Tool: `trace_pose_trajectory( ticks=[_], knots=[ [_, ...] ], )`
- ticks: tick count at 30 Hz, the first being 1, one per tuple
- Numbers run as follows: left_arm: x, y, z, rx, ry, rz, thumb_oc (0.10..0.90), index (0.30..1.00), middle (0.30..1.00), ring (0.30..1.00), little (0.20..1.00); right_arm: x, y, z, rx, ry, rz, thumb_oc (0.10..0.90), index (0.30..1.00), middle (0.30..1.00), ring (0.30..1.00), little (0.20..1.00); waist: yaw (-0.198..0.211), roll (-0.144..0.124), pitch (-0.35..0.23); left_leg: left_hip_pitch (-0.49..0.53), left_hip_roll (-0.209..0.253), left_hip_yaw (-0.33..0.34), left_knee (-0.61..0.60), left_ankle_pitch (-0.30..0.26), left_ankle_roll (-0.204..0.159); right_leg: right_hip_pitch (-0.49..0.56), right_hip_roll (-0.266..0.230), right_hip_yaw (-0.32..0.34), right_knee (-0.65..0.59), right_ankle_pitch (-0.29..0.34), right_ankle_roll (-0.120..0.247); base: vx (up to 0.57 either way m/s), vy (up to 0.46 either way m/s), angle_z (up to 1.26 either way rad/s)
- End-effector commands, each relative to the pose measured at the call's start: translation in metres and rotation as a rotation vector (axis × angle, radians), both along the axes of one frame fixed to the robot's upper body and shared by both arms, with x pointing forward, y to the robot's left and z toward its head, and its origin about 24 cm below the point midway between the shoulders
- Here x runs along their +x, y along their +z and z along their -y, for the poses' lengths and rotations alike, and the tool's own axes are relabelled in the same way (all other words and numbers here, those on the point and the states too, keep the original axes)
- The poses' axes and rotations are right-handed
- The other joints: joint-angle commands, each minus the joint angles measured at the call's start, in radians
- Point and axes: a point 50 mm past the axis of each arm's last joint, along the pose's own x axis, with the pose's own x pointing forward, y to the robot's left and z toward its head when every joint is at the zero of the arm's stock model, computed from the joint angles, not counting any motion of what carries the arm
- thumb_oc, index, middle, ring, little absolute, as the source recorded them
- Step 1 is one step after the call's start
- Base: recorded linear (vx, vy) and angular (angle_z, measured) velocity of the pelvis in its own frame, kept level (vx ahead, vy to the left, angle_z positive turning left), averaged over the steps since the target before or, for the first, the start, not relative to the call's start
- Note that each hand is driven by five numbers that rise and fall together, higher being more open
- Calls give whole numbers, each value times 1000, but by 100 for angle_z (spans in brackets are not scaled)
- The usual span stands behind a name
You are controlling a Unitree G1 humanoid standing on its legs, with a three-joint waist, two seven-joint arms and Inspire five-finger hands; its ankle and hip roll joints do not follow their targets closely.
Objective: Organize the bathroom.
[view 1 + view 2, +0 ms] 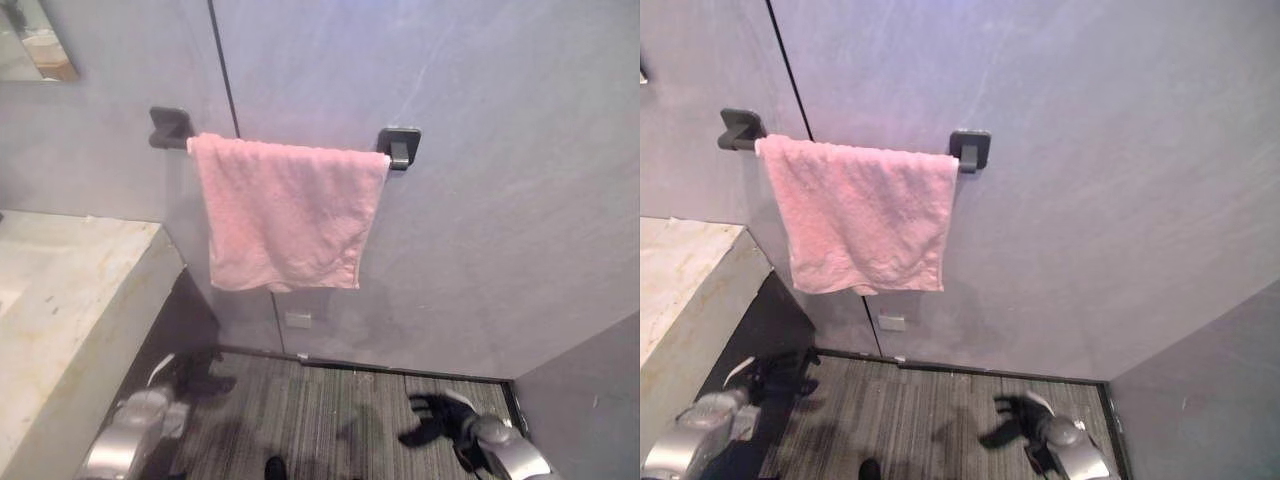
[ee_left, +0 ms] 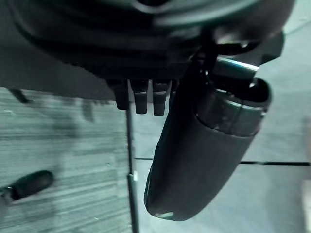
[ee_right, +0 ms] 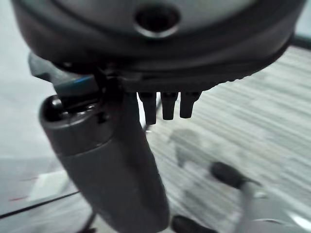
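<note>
We see a pink towel (image 1: pixel 284 212) draped over a dark wall rail (image 1: pixel 398 147), beside a pale counter (image 1: pixel 70 290). The left eye view alone shows a mirror corner (image 1: pixel 35 40). Left hand (image 1: pixel 195 372) and right hand (image 1: pixel 432 415) hang low, fingers relaxed, empty.

no readable text, label or number anywhere. the pink terry towel (image 1: pixel 285 212) and grey wall panels (image 1: pixel 480 220) are unmarked.
</note>
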Motion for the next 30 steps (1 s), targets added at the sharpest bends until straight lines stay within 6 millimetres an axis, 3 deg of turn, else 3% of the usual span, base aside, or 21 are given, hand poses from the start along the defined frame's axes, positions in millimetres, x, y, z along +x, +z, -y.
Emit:
trace_pose_trajectory(
  ticks=[1,4,5,8,10,13,16,17,23,30],
  knots=[
    [27,22,-5,44,-17,194,800,900,900,900,900,5,-6,5,-145,92,26,800,900,900,900,900,-2,11,-46,78,88,54,3,-83,-45,-67,-14,0,76,-73,98,-72,4,4],
    [23,-3,8,-49,-30,111,800,900,900,900,900,-34,-37,21,-209,-22,-177,800,900,900,900,900,12,21,-38,78,88,42,3,-76,-45,-63,-11,-4,78,-72,93,-70,17,9],
    [17,-20,14,-74,-25,47,800,900,900,900,900,-56,-47,26,-226,-99,-298,800,900,900,900,900,15,28,-40,77,86,37,3,-74,-43,-64,-11,-2,79,-71,92,-52,30,15],
    [10,-36,19,-65,-15,-28,800,900,900,900,900,-78,-54,27,-228,-178,-422,800,900,900,900,900,13,34,-40,76,85,37,3,-71,-42,-63,-12,0,81,-71,91,-41,37,7],
    [-8,-63,26,-102,59,-171,800,900,900,900,900,-104,-60,26,-203,-267,-551,800,900,900,900,900,1,41,-46,76,85,36,3,-69,-41,-62,-13,7,81,-71,90,-14,41,-1],
    [-22,-79,29,-137,132,-260,800,900,900,900,900,-107,-62,21,-175,-284,-561,800,900,900,900,900,-9,43,-53,76,84,39,3,-67,-41,-57,-12,14,79,-71,88,6,12,-1],
    [-25,-81,29,-134,136,-268,800,900,900,900,900,-107,-63,20,-171,-285,-560,800,900,900,900,900,-11,43,-54,75,84,39,3,-67,-40,-57,-12,15,78,-72,88,10,-1,0],
    [-49,-98,31,-94,234,-378,800,900,900,900,900,-101,-65,9,-137,-307,-503,800,900,900,900,900,-30,40,-64,72,93,45,3,-62,-44,-55,-9,26,81,-76,82,38,-11,1],
    [-74,-107,27,-75,427,-465,800,900,900,900,900,-87,-65,4,-128,-285,-413,800,900,900,900,900,-41,29,-71,66,118,57,6,-47,-54,-54,-4,23,83,-79,74,28,-35,-2],
    [-91,-115,36,-125,442,-530,800,900,900,900,900,-82,-66,-2,-124,-267,-399,800,900,900,900,900,-34,11,-68,54,144,60,20,-36,-60,-55,3,10,90,-80,64,8,-69,-1]
  ],
)
